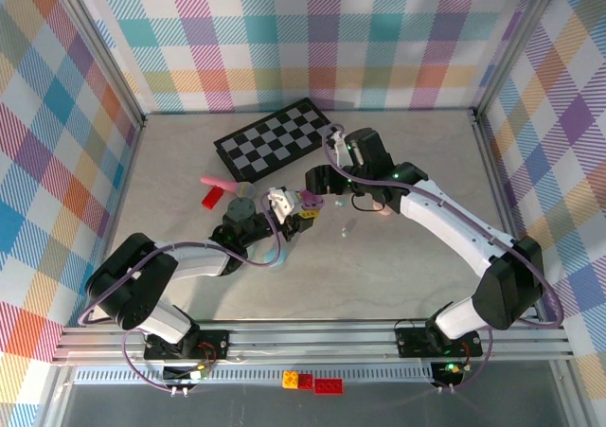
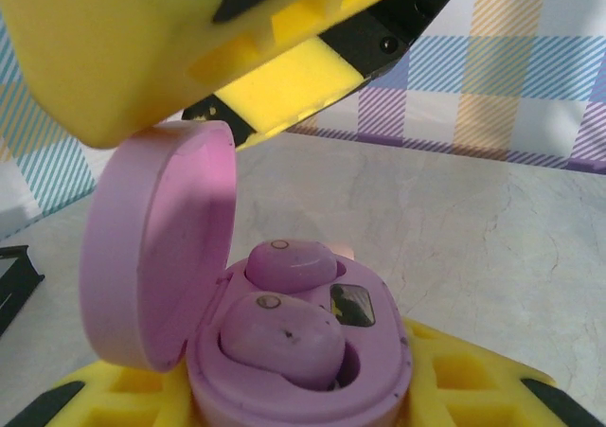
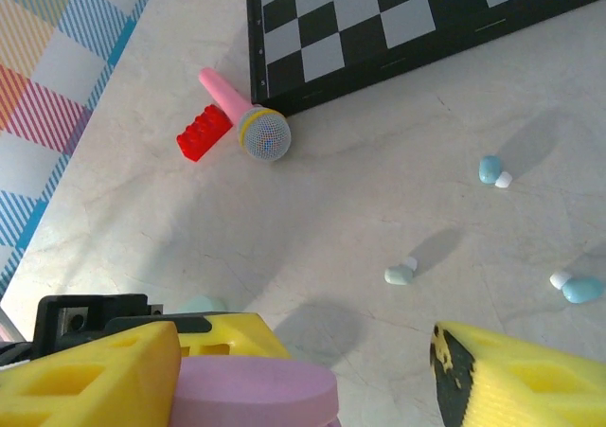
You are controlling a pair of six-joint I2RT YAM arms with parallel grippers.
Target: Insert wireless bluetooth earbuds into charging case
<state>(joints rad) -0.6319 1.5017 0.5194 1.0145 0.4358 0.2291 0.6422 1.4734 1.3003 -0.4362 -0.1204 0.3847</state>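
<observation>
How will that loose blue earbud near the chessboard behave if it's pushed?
The blue earbud looks tiny and rounded, so it would probably roll or skid on the smooth table when nudged. Its smooth plastic shell may slip from a pinch. Likely very light.

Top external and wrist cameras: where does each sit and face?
Top external: above and behind, looking down on the table; left arm, right arm show.
Left wrist: faces the open pink case held in the left gripper.
Right wrist: looks down at the table; right gripper open, fingers showing.
Both wrist views share the pink case.

No legible text, no labels — none
</observation>
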